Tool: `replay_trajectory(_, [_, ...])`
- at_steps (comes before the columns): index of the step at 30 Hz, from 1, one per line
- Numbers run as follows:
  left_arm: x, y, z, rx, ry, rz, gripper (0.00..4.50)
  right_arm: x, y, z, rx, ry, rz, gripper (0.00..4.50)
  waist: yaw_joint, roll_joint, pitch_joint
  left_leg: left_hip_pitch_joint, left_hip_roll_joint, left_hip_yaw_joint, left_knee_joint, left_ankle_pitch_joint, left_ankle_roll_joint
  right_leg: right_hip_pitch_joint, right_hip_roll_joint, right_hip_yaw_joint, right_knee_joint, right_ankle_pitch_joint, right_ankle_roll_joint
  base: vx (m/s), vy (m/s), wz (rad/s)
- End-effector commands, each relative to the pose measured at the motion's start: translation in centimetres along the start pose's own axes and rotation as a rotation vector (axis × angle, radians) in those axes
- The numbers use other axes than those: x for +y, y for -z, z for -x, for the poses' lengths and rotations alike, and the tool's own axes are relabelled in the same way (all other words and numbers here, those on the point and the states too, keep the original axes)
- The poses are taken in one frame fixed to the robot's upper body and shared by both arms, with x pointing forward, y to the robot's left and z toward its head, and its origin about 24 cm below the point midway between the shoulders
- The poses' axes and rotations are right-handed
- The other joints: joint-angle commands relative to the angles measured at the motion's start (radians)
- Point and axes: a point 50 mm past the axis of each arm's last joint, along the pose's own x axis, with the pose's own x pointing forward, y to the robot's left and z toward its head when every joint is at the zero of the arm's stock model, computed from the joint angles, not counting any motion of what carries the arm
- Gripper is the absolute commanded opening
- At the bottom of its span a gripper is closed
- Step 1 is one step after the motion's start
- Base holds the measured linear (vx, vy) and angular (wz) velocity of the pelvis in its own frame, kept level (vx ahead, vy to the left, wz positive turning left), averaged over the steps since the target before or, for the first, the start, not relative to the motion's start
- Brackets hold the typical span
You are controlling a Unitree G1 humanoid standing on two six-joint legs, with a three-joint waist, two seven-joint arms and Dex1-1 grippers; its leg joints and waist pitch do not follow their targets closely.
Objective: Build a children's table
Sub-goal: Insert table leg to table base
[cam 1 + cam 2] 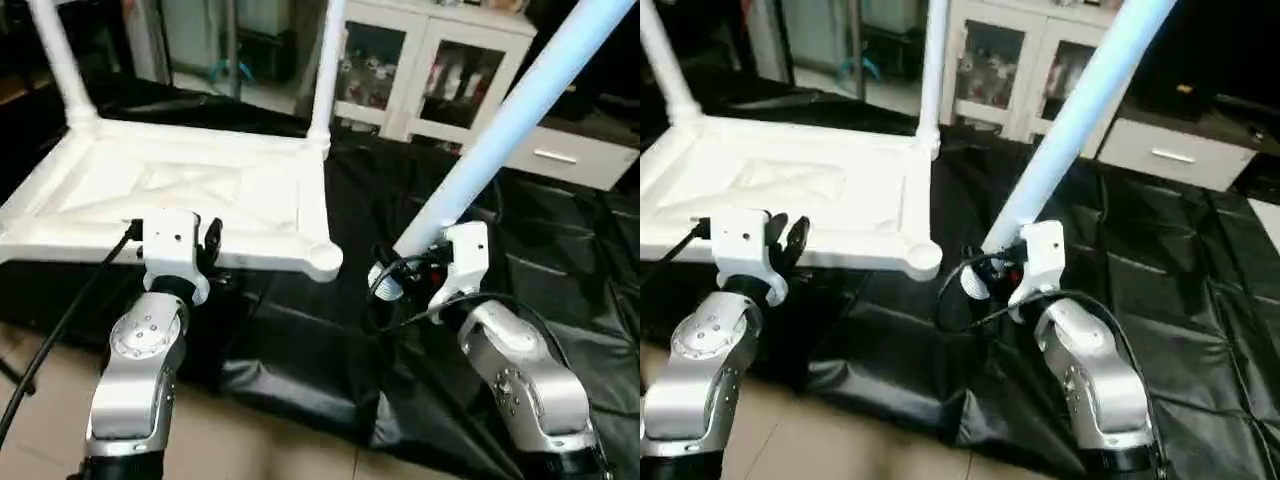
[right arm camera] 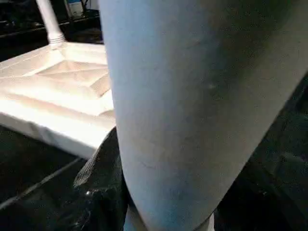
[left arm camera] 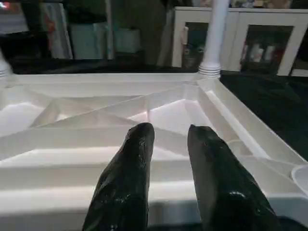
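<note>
Table top: the white square top [image 1: 190,195] lies upside down on the black-draped desk [image 1: 560,250], ribbed underside up, with an X of ribs across its middle.
Fitted legs: two white tube legs stand upright in the far corner sockets, one at the far left [image 1: 62,62], one at the far right [image 1: 328,70].
Near corner socket: the round socket [image 1: 325,258] at the top's near right corner is open, with no leg in it.
Loose leg: a third white leg [image 1: 520,110] is held off the desk, slanting up and away toward the right, its lower end in the right end effector.
Right end effector: [image 1: 425,262] clamped on the lower end of the loose leg, to the right of the near right socket and apart from it; in the right wrist view the leg [image 2: 192,106] crosses close in front, with a black finger [image 2: 103,178] against its side.
Left end effector: [image 3: 168,144] its two black fingers stand apart with a narrow gap between them and nothing in it, at the near edge of the table top, pointing across the ribbed underside.
Background: a white cabinet [image 1: 430,70] with glass doors stands beyond the desk.
Floor: pale tiles [image 1: 250,440] show below the desk's near edge.
</note>
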Motion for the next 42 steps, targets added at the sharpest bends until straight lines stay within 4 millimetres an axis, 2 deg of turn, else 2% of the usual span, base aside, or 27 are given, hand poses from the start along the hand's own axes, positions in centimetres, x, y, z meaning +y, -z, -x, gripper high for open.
replay_trajectory(1, [-0.6, -0.3, -0.3, -0.014, 0.017, -0.008, 1.41, -0.7, -0.4, 0.0, -0.015, 0.019, 0.006, 1.87, -0.001, 0.006, -0.051, -0.001, -0.011, 0.023, -0.090, -0.262, 0.103, 0.043, -0.027, 0.025, -0.073, -0.237, -0.203, 0.145, 0.052, 0.08])
replay_trajectory(4, [-0.7, -0.5, -0.5, -0.022, 0.023, -0.014, 1.41, -0.8, -0.6, 0.1, -0.026, 0.004, -0.002, 1.87, 0.002, -0.005, -0.081, 0.001, -0.040, 0.023, -0.067, -0.018, 0.181, 0.075, -0.007, 0.026, -0.042, 0.018, -0.222, 0.173, 0.037, 0.05])
replay_trajectory(6, [-0.8, -0.6, -0.7, -0.034, 0.024, -0.032, 1.41, -0.9, -0.6, 0.2, -0.026, -0.006, -0.025, 1.87, 0.002, -0.008, -0.095, 0.029, -0.059, 0.007, -0.042, 0.199, 0.277, 0.066, 0.019, 0.017, -0.009, 0.194, -0.197, 0.204, 0.017, 0.05])
replay_trajectory(7, [-0.8, -0.7, -0.8, -0.039, 0.022, -0.036, 1.41, -1.0, -0.5, 0.3, -0.023, -0.006, -0.033, 1.87, -0.009, 0.001, -0.100, 0.101, -0.037, 0.006, -0.044, 0.260, 0.259, 0.015, 0.032, 0.018, 0.016, 0.201, -0.189, 0.209, -0.028, -0.01])
replay_trajectory(8, [-0.9, -0.8, -0.8, -0.042, 0.022, -0.037, 1.41, -1.0, -0.5, 0.3, -0.023, -0.006, -0.032, 1.87, -0.039, -0.012, -0.082, 0.171, 0.029, -0.047, -0.044, 0.358, 0.292, -0.094, 0.006, -0.001, 0.051, 0.100, -0.159, 0.209, -0.028, -0.01])
replay_trajectory(9, [-0.9, -0.8, -0.8, -0.042, 0.022, -0.037, 1.41, -1.0, -0.5, 0.3, -0.023, -0.006, -0.031, 1.87, -0.044, -0.026, -0.085, 0.199, 0.031, -0.044, -0.022, 0.402, 0.306, -0.118, -0.028, 0.011, 0.059, 0.071, -0.146, 0.189, -0.054, -0.26])
replay_trajectory(10, [-1.0, -0.7, -0.7, -0.038, 0.023, -0.036, 1.41, -1.0, -0.5, 0.3, -0.027, -0.006, -0.031, 1.87, 0.002, -0.076, -0.083, 0.015, -0.130, 0.050, 0.040, 0.233, 0.262, 0.087, -0.017, 0.115, 0.031, 0.165, -0.192, 0.203, -0.008, -0.40])
replay_trajectory(11, [-1.1, -0.6, -0.6, -0.034, 0.023, -0.035, 1.41, -1.0, -0.6, 0.3, -0.032, -0.003, -0.022, 1.87, 0.084, -0.090, -0.082, -0.165, -0.108, 0.002, 0.197, -0.101, 0.220, 0.234, -0.178, 0.271, -0.035, 0.338, -0.422, 0.203, -0.008, -0.40])
replay_trajectory(12, [-1.1, -0.6, -0.6, -0.034, 0.023, -0.035, 1.41, -1.0, -0.6, 0.3, -0.032, -0.003, -0.022, 1.87, 0.084, -0.090, -0.082, -0.165, -0.108, 0.002, 0.197, -0.101, 0.220, 0.234, -0.178, 0.271, -0.035, 0.338, -0.422, 0.196, 0.087, -0.15])
replay_trajectory(13, [-1.2, -0.5, -0.4, -0.026, 0.013, -0.034, 1.41, -0.9, -0.5, 0.2, -0.028, -0.011, -0.023, 1.87, 0.104, -0.073, -0.079, -0.252, -0.033, -0.062, 0.207, -0.061, 0.058, 0.228, -0.167, 0.230, 0.049, 1.001, -0.456, 0.059, 0.151, 0.05])
replay_trajectory(14, [-1.2, -0.4, -0.3, -0.020, 0.009, -0.041, 1.41, -0.9, -0.5, 0.2, -0.025, -0.021, -0.020, 1.87, 0.104, -0.066, -0.081, -0.252, -0.016, -0.074, 0.169, 0.019, 0.048, 0.216, -0.144, 0.188, 0.064, 1.129, -0.422, 0.059, 0.151, 0.05])
replay_trajectory(15, [-1.2, -0.3, -0.3, -0.017, 0.007, -0.047, 1.41, -0.8, -0.5, 0.1, -0.022, -0.027, -0.018, 1.87, 0.080, -0.006, -0.081, -0.200, -0.020, -0.065, 0.047, 0.385, 0.122, 0.153, 0.008, 0.040, 0.122, 1.046, -0.242, -0.215, 0.115, -0.05])
replay_trajectory(16, [-1.2, -0.3, -0.3, -0.019, 0.009, -0.040, 1.41, -0.7, -0.5, 0.0, -0.021, -0.034, -0.020, 1.87, 0.044, 0.044, -0.093, -0.108, -0.024, -0.098, 0.053, 0.647, 0.193, 0.051, 0.066, -0.032, 0.155, 0.711, -0.143, -0.259, 0.005, -0.34])
replay_trajectory(17, [-1.1, -0.3, -0.3, -0.027, 0.011, -0.030, 1.41, -0.6, -0.5, 0.0, -0.021, -0.047, -0.018, 1.87, 0.019, 0.072, -0.085, -0.061, 0.083, -0.203, 0.020, 0.914, 0.412, -0.041, 0.038, -0.030, 0.214, 0.032, -0.036, -0.259, 0.005, -0.34])
replay_trajectory(18, [-1.1, -0.3, -0.2, -0.030, 0.017, -0.022, 1.41, -0.5, -0.6, 0.0, -0.023, -0.067, -0.015, 1.87, 0.065, 0.042, -0.080, -0.067, 0.067, -0.174, 0.064, 1.108, 0.363, -0.057, 0.008, 0.010, 0.167, 0.073, 0.043, -0.019, -0.018, -0.27])
replay_trajectory(19, [-1.2, -0.3, -0.2, -0.032, 0.033, -0.027, 1.41, -0.3, -0.7, 0.0, -0.026, -0.084, -0.015, 1.87, 0.077, 0.025, -0.097, -0.066, 0.033, -0.138, 0.073, 1.234, 0.235, -0.065, 0.014, 0.022, 0.129, 0.203, 0.099, 0.083, 0.042, -0.02])
replay_trajectory(20, [-1.3, -0.3, -0.1, -0.040, 0.052, -0.031, 1.41, -0.3, -0.7, 0.0, -0.027, -0.093, -0.014, 1.87, 0.078, 0.017, -0.099, -0.063, 0.022, -0.146, 0.068, 1.271, 0.191, -0.066, 0.013, 0.028, 0.110, 0.233, 0.107, 0.083, 0.042, -0.02])
replay_trajectory(21, [-1.4, -0.3, -0.1, -0.039, 0.076, -0.033, 1.41, -0.2, -0.7, 0.0, -0.025, -0.103, -0.014, 1.87, 0.091, 0.007, -0.084, -0.087, 0.000, -0.111, 0.041, 1.076, 0.115, -0.061, 0.000, 0.037, 0.062, 0.249, 0.082, 0.000, 0.000, 0.00])
replay_trajectory(22, [-1.5, -0.2, 0.0, -0.034, 0.092, -0.036, 1.41, -0.2, -0.7, 0.0, -0.024, -0.109, -0.011, 1.87, 0.086, -0.018, -0.077, -0.098, -0.013, -0.097, 0.049, 0.865, 0.102, -0.058, -0.025, 0.058, 0.026, 0.268, 0.058, -0.059, 0.002, -0.02])
replay_trajectory(23, [-1.6, -0.2, 0.0, -0.034, 0.121, -0.035, 1.41, -0.3, -0.7, 0.0, -0.023, -0.111, -0.005, 1.87, 0.093, -0.031, -0.068, -0.127, -0.037, -0.059, 0.032, 0.396, 0.063, -0.026, -0.073, 0.069, -0.004, 0.206, 0.026, -0.059, 0.002, -0.02])
replay_trajectory(24, [-1.7, -0.1, 0.1, -0.032, 0.160, -0.029, 1.41, -0.4, -0.7, 0.0, -0.023, -0.111, -0.001, 1.87, 0.102, -0.024, -0.070, -0.124, -0.020, -0.051, -0.007, 0.089, 0.026, -0.001, -0.095, 0.072, -0.019, 0.098, -0.001, -0.069, -0.021, -0.08])
replay_trajectory(25, [-1.8, -0.2, 0.1, -0.026, 0.219, -0.032, 1.41, -0.5, -0.8, 0.0, -0.028, -0.107, -0.005, 1.87, 0.097, -0.014, -0.061, -0.109, -0.006, -0.044, -0.042, -0.119, -0.015, -0.009, -0.084, 0.062, -0.036, -0.063, -0.027, -0.100, -0.027, -0.07])
replay_trajectory(28, [-2.2, -0.4, 0.3, -0.016, 0.378, -0.018, 1.77, -0.7, -1.0, -0.1, -0.035, -0.120, -0.012, 1.87, 0.071, -0.004, -0.040, -0.089, 0.010, -0.044, -0.080, -0.507, -0.076, -0.035, -0.084, 0.056, -0.077, -0.472, -0.042, -0.117, -0.016, -0.10])
replay_trajectory(32, [-2.4, 0.1, 0.7, 0.058, 0.647, -0.111, 1.95, -0.8, -1.4, 0.2, -0.045, -0.188, -0.031, 1.87, 0.063, 0.012, -0.035, -0.083, 0.011, -0.054, -0.086, -0.623, -0.080, -0.032, -0.096, 0.043, -0.097, -0.598, -0.033, -0.104, 0.012, -0.16])
replay_trajectory(34, [-2.3, 0.4, 0.6, 0.093, 0.753, -0.142, 2.18, -1.0, -1.6, 0.5, -0.045, -0.230, -0.029, 1.87, 0.056, 0.016, -0.041, -0.096, 0.014, -0.049, -0.105, -0.560, -0.075, -0.020, -0.089, 0.037, -0.082, -0.430, -0.048, -0.060, 0.021, -0.15])
replay_trajectory(36, [-2.2, 0.7, 0.1, 0.126, 0.831, -0.180, 2.35, -1.4, -1.5, 0.6, -0.032, -0.250, -0.019, 1.87, 0.055, 0.016, -0.042, -0.089, 0.013, -0.041, -0.100, -0.529, -0.073, -0.031, -0.089, 0.041, -0.083, -0.402, -0.057, -0.053, 0.016, -0.10])
replay_trajectory(42, [-1.5, 1.7, -1.6, 0.244, 0.941, -0.284, 2.67, -2.7, -1.2, 0.6, 0.010, -0.245, 0.023, 1.87, 0.044, 0.023, -0.030, -0.074, 0.015, -0.034, -0.101, -0.612, -0.079, -0.038, -0.101, 0.028, -0.103, -0.564, -0.052, -0.057, 0.021, -0.08])
